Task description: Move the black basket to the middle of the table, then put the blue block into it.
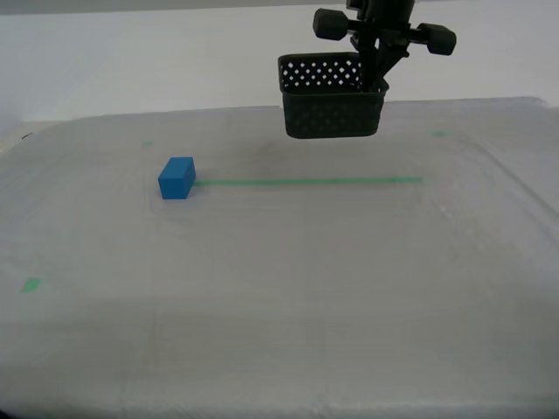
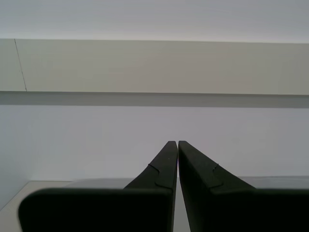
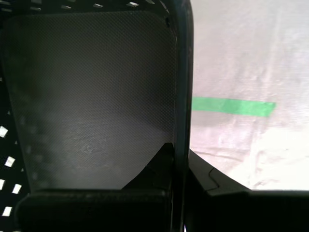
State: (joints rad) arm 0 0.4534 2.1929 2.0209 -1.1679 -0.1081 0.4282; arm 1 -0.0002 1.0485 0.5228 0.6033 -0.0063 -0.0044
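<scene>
Wide table (image 1: 288, 332) covered in whitish-grey cloth, seen from the exterior view. Landmark: a thin green tape line (image 1: 307, 182) running across the cloth.

Going left to right: a small green tape bit (image 1: 31, 285) lies nearer the camera than the line & well apart from its left end. Next, the small solid bright-blue rectangular block (image 1: 176, 178) sits on the cloth touching the line's left end, nothing near it. Then the small squarish black plastic basket (image 1: 332, 96) w/ perforated walls hangs in the air above & behind the line's right half, clear of the cloth. My first gripper (image 1: 378, 80) comes down from above & is clamped on the basket's wall; the first wrist view shows one finger inside the basket, one outside, wall pinched between. Another small tape bit (image 1: 439, 133) lies beyond the line's right end.

My second gripper (image 2: 177, 145) shows only in its own wrist view: fingers pressed together on nothing, pointing at a pale wall, away from the work.

Step in hand, as I judge it: 1st part, carrying the basket to the table's middle. Next move calls for lowering it level onto the cloth near the line, then letting go of the wall. Block not yet handled.
</scene>
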